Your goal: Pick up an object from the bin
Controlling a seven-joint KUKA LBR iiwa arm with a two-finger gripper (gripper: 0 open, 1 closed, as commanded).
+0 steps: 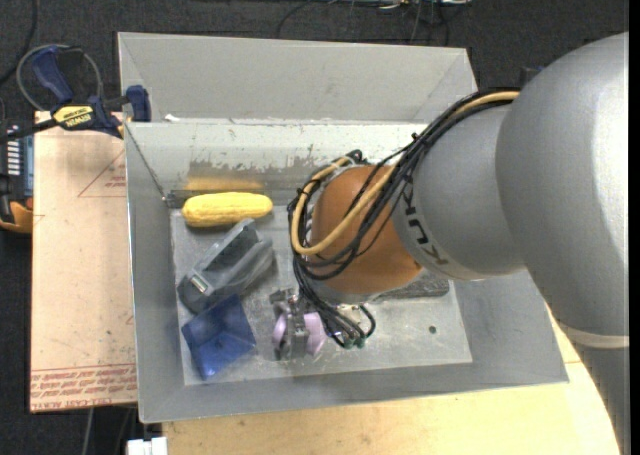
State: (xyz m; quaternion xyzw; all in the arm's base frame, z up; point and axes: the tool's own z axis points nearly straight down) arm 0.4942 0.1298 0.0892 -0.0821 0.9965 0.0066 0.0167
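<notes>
My claw (292,329) is down low near the front of the grey metal bin (300,83), about midway along the front wall, close to the bin's floor. It sits at a small pale purple object (313,328), which lies just beside it on the side toward my arm and seems to touch it. From this angle I cannot tell whether the claw is open or closed, nor whether the purple piece is actually gripped. Above the claw, the rounded orange cover on my wrist (350,233) hangs over the middle of the bin, with black and yellow cables (297,228) looping round its left side and trailing down toward the claw. My big silver arm (560,173) comes in from the right and hides the bin's right part. The other things lie to the left of the claw, all apart from it. A yellow corn-cob-shaped thing (227,208) lies on its side near the back wall at the left. In front of it, a dark grey stapler-like object (228,265) lies slantwise, its lower end toward the left wall. A crumpled blue soft thing (215,338) fills the front left corner, just beside the stapler-like object's lower end and nearest to my claw of the three.
</notes>
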